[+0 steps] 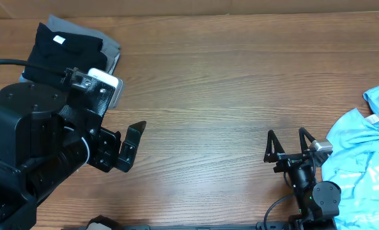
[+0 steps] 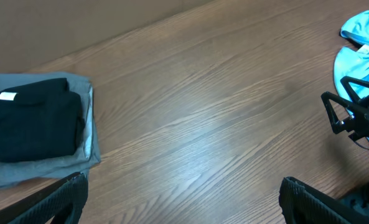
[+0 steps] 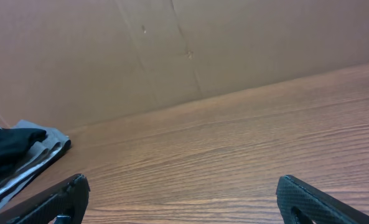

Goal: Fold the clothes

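Left hand (image 1: 126, 145) spread, folded black T-shirt (image 1: 64, 48) behind; blue shirt (image 1: 362, 169) right edge

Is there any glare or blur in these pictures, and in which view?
Overhead: even light, sharp wood grain on the table. Left wrist: pale sheen across the wood; the black T-shirt shows little detail. Right wrist: the right tool's fingers look sharp.

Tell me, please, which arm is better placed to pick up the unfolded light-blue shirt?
The right. The open right gripper sits just beside the light-blue shirt, while the left gripper is far off on the other side, near the folded black T-shirt.
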